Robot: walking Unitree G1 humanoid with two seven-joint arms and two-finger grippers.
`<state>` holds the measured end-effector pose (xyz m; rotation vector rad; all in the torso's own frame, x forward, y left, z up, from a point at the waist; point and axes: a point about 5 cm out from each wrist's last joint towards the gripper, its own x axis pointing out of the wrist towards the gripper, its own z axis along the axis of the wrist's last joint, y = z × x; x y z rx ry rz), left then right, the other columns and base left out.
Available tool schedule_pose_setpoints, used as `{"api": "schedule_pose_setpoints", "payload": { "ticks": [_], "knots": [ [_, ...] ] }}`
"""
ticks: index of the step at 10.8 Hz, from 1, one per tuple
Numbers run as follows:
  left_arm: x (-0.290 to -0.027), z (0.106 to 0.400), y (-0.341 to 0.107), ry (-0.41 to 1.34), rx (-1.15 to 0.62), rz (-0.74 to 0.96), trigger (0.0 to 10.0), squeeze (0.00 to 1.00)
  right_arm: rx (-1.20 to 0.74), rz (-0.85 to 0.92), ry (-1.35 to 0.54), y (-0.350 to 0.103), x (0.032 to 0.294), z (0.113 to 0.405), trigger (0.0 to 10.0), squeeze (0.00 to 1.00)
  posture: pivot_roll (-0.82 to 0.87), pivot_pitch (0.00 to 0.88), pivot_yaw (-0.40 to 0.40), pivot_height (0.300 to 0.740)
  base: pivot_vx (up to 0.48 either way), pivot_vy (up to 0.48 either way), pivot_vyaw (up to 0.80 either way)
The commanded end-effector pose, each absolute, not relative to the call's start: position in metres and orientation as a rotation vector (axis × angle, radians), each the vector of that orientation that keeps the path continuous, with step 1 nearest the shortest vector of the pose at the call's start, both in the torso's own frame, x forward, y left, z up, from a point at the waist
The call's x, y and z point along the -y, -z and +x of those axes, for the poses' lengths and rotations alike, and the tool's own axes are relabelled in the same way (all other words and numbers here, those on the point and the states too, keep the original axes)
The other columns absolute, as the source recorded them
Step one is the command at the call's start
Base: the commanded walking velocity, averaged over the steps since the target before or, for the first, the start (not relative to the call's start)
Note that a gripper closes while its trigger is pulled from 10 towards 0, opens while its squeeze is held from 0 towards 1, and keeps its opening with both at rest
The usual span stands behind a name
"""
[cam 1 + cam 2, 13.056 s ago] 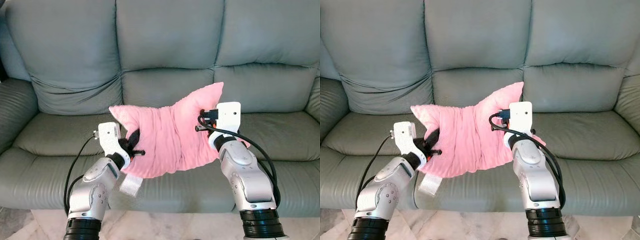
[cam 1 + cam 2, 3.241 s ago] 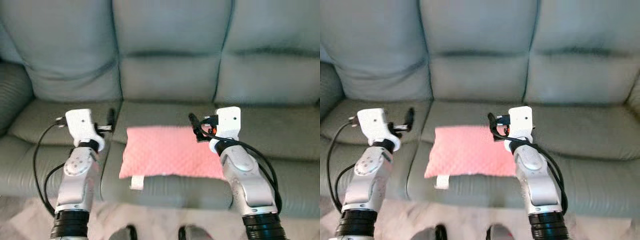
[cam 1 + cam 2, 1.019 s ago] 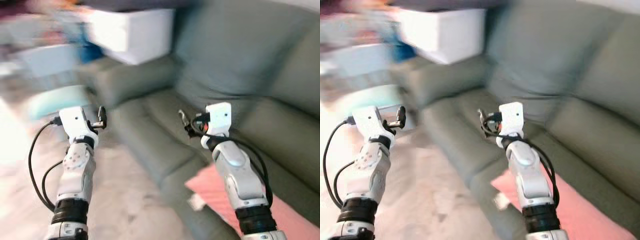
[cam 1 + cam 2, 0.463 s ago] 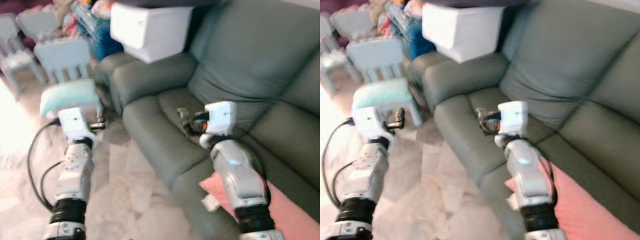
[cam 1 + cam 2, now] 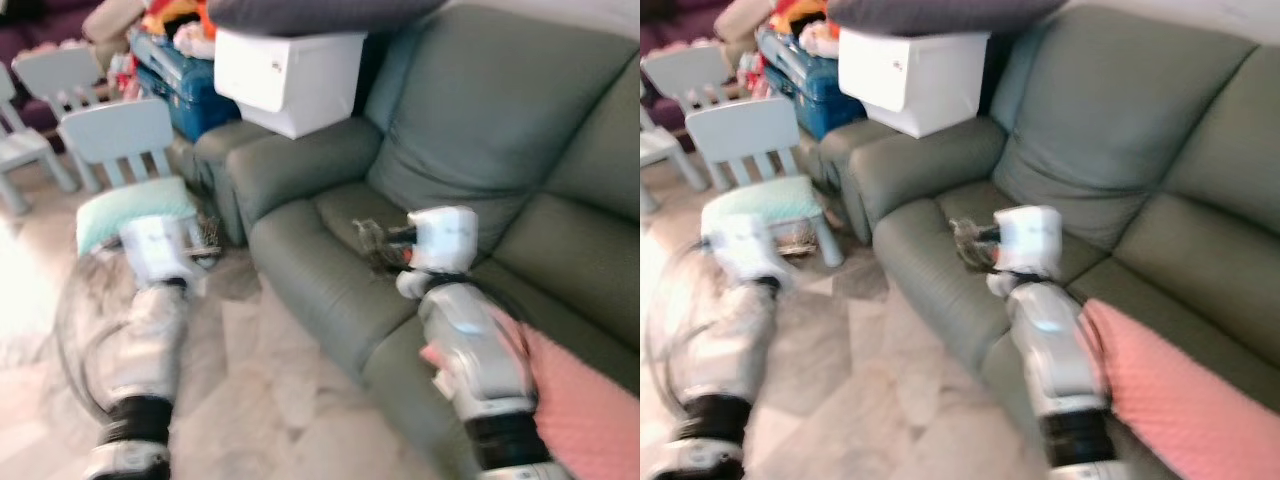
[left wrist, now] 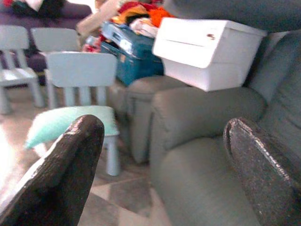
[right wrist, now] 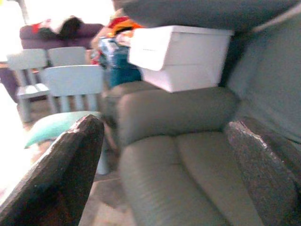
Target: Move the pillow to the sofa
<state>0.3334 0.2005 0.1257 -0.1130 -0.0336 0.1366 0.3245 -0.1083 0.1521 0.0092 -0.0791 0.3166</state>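
Observation:
A pink pillow (image 5: 1170, 385) lies on the seat of the grey-green sofa (image 5: 480, 130), at the lower right of the head views. My right gripper (image 5: 368, 238) is raised over the sofa's left seat cushion, left of the pillow and apart from it. It is open with nothing between its fingers, as the right wrist view shows around the gripper (image 7: 164, 125). My left gripper (image 5: 210, 240), blurred, hangs over the floor in front of the sofa's arm. The left wrist view shows this gripper (image 6: 162, 127) open and empty too.
A teal cushion (image 5: 130, 210) rests on a small pale-blue chair left of the sofa arm. Behind it stand small blue chairs (image 5: 115, 135), a blue bin (image 5: 190, 85) with bright clutter and a white storage box (image 5: 290, 70). Marble floor lies before the sofa.
The whole view has swung left, so the pillow now sits at the right edge. Earlier both grippers held it; they let go and it lies on the seat.

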Motion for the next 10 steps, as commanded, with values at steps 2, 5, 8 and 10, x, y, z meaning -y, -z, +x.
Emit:
{"api": "schedule_pose_setpoints", "payload": {
  "ticks": [2,5,8,10],
  "knots": [
    [-0.1922,0.3340,-0.1256,-0.118,0.030,-0.110,10.0,0.00,0.083,0.006,-0.297,-0.1531,0.1149,0.3244,10.0,0.00,-0.20,0.044,0.030,0.740,0.000,0.480,0.00],
    [-0.1930,0.3350,-0.1258,-0.123,0.030,-0.102,10.0,0.00,0.089,0.008,-0.297,-0.1547,0.1144,0.3260,10.0,0.00,-0.20,0.042,0.032,0.740,0.000,0.480,0.00],
    [-0.1914,0.3353,-0.1248,-0.129,0.027,-0.096,10.0,0.00,0.089,0.009,-0.301,-0.1548,0.1142,0.3256,10.0,0.00,-0.20,0.044,0.030,0.740,0.000,0.480,0.00],
    [-0.1917,0.3342,-0.1240,-0.134,0.028,-0.086,10.0,0.00,0.089,0.007,-0.306,-0.1550,0.1129,0.3256,10.0,0.00,-0.20,0.046,0.027,0.740,0.000,0.480,0.00]
  ]
}}
